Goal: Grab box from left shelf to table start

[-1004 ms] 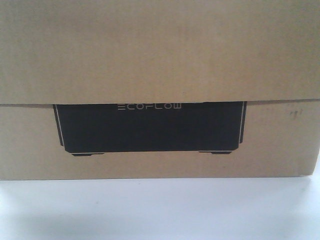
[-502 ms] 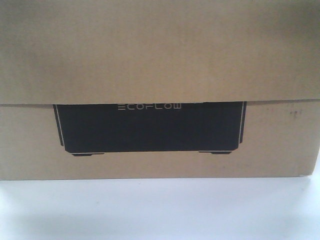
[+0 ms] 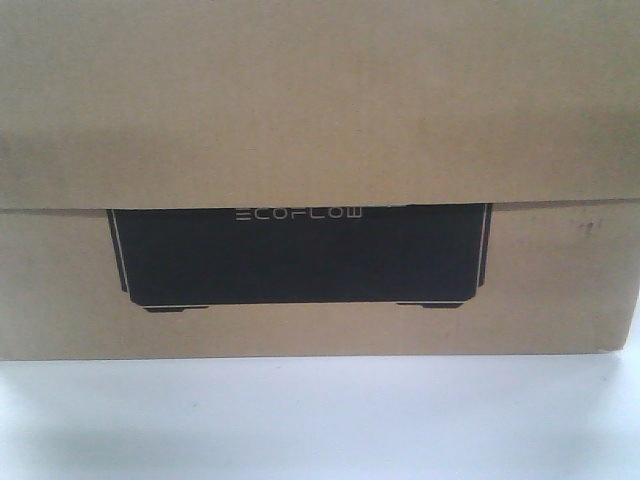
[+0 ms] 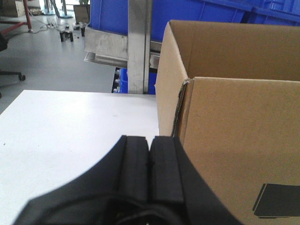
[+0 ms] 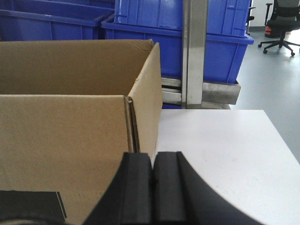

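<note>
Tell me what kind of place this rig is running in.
Likely a warehouse or logistics test floor that shares space with offices. Stacked blue plastic bins sit on a metal rack behind the white table, an open cardboard box stands on it, and an office chair is on the grey floor.

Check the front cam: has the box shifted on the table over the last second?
No. The box holds its place: its bottom edge meets the table at the same line.
</note>
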